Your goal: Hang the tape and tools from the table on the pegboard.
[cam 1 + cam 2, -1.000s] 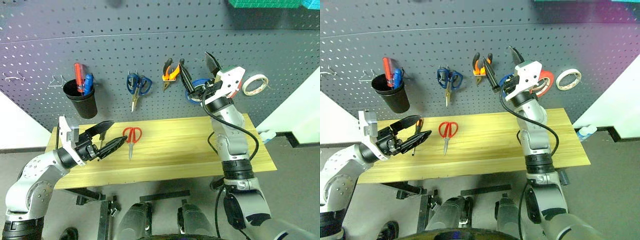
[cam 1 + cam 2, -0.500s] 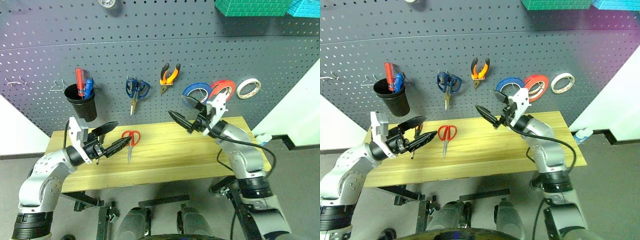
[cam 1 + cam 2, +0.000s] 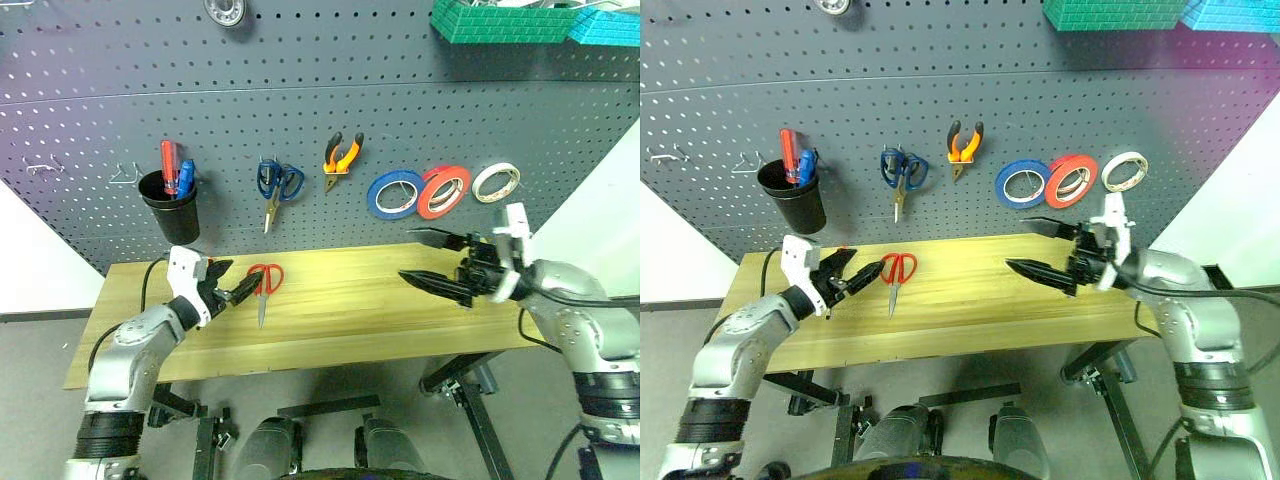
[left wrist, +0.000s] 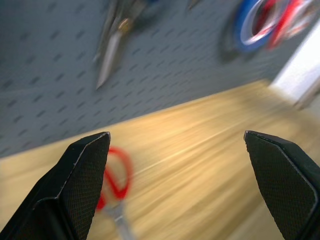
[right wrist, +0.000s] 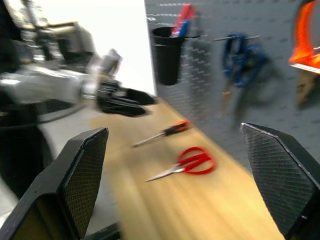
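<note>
Pegboard [image 3: 300,90] now carries the blue tape [image 3: 394,193], hung at three o'clock from the pliers [image 3: 341,157]; the right gripper [image 3: 437,262], which was up at that hook a second ago, has pulled back over the table [image 3: 340,320], fingers spread and empty. Left gripper [image 3: 232,284], also spread and empty, has dropped toward the red scissors [image 3: 263,287] at its three o'clock. Screwdriver [image 5: 162,133] lies on the wood beside them. Tape looks done; two tools remain.
</note>
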Available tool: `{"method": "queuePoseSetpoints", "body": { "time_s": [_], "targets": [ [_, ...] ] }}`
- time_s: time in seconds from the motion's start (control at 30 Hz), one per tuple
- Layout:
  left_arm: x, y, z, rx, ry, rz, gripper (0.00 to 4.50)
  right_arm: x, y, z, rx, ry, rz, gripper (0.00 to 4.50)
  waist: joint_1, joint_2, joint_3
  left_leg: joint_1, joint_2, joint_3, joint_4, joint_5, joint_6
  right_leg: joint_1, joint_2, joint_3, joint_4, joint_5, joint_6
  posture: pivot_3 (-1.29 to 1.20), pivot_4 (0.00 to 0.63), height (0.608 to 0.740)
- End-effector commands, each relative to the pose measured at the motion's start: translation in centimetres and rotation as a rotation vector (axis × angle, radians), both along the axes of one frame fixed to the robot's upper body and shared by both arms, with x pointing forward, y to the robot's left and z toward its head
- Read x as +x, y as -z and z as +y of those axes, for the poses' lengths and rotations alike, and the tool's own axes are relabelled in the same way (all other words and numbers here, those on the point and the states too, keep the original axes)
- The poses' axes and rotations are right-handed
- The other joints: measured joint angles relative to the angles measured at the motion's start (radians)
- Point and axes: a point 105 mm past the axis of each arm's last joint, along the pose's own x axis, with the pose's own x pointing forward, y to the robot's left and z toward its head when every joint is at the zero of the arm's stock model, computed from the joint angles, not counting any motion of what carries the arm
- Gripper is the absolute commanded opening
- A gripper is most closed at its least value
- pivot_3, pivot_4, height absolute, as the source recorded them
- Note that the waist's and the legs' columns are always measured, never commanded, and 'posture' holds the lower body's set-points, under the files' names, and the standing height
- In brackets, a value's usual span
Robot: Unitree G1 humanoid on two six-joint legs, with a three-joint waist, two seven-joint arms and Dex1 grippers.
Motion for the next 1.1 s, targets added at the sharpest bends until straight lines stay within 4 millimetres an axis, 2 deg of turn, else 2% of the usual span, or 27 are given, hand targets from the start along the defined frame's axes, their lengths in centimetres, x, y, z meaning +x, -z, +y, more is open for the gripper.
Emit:
{"method": "queuePoseSetpoints", "body": {
  "time_s": [0.03, 0.17, 0.23, 0.33, 0.43, 0.63, 0.73, 0.9, 0.97, 1.1],
  "targets": [
    [0.6, 0.6, -0.5, 0.049, -0.031, 0.028, 4.50, -1.7, -0.3, -1.1, 0.010, -0.078, -0.039, 4.45, -0.001, 0.000, -0.001, 0.000, 0.000, 0.000, 0.000, 0.000, 0.000, 0.000, 0.000, 0.000, 0.000, 0.000, 0.000, -0.07, 0.030, 0.723],
    [1.5, 1.3, -0.5, 0.111, -0.090, 0.038, 4.50, -2.7, 2.4, -1.8, -0.073, -0.072, -0.050, 4.45, -0.002, 0.002, -0.001, 0.000, 0.000, 0.000, 0.000, 0.000, 0.000, 0.000, 0.000, 0.000, 0.000, 0.000, 0.000, -0.07, 0.031, 0.723],
    [2.1, 1.6, -0.1, 0.115, -0.141, 0.061, 4.50, -3.3, 3.9, -2.0, -0.075, -0.076, 0.017, 4.45, -0.001, 0.002, -0.003, 0.000, 0.000, 0.000, 0.000, 0.000, 0.000, 0.000, 0.000, 0.000, 0.000, 0.000, 0.000, -0.07, 0.031, 0.723],
    [2.9, 2.2, 0.7, 0.151, -0.213, 0.102, 4.50, -3.0, 4.7, -2.2, -0.045, -0.013, 0.006, 4.45, -0.003, 0.003, -0.004, 0.000, 0.000, 0.000, 0.001, 0.000, 0.000, 0.001, 0.000, 0.000, 0.000, 0.000, 0.000, -0.07, 0.028, 0.723],
    [3.3, 2.6, 0.2, 0.205, -0.233, 0.107, 4.50, -3.0, 6.1, -2.5, -0.057, 0.019, 0.021, 4.45, -0.003, 0.004, -0.005, 0.000, 0.000, 0.000, 0.001, 0.000, 0.000, 0.001, 0.000, 0.000, 0.000, 0.000, 0.001, -0.07, 0.026, 0.723],
    [3.5, 4.0, -1.9, 0.219, -0.266, 0.238, 4.50, -2.7, 7.3, -3.2, -0.099, 0.082, 0.005, 4.45, 0.000, 0.005, -0.006, 0.000, 0.000, 0.000, 0.002, 0.000, 0.000, 0.002, 0.000, 0.000, 0.000, 0.000, 0.001, -0.08, 0.029, 0.723],
    [3.5, 4.3, -2.8, 0.251, -0.252, 0.238, 4.50, -2.7, 7.6, -3.1, -0.068, 0.127, 0.005, 4.45, -0.003, 0.005, -0.006, 0.000, 0.000, 0.000, 0.002, 0.000, 0.000, 0.002, 0.000, 0.000, 0.000, 0.001, 0.001, -0.09, 0.031, 0.723],
    [3.6, 5.1, -2.7, 0.262, -0.308, 0.277, 4.50, -3.6, 9.3, -2.9, -0.054, 0.175, 0.030, 4.45, -0.004, 0.006, -0.007, 0.001, 0.000, 0.000, 0.002, -0.001, 0.000, 0.002, 0.000, 0.000, 0.000, 0.001, 0.001, -0.10, 0.035, 0.723],
    [3.7, 5.3, -2.6, 0.315, -0.312, 0.272, 4.50, -3.7, 9.9, -3.6, -0.051, 0.204, 0.038, 4.45, -0.004, 0.006, -0.007, 0.001, 0.000, 0.000, 0.002, -0.001, 0.000, 0.002, 0.000, 0.000, 0.000, 0.001, 0.001, -0.09, 0.033, 0.723],
    [4.2, 5.8, -2.3, 0.277, -0.349, 0.308, 4.50, -3.9, 10.7, -5.1, -0.043, 0.225, 0.057, 4.45, -0.003, 0.006, -0.007, 0.002, 0.000, 0.000, 0.003, -0.001, -0.001, 0.003, 0.000, 0.000, 0.000, 0.001, 0.001, -0.11, 0.046, 0.723]
  ]
}}
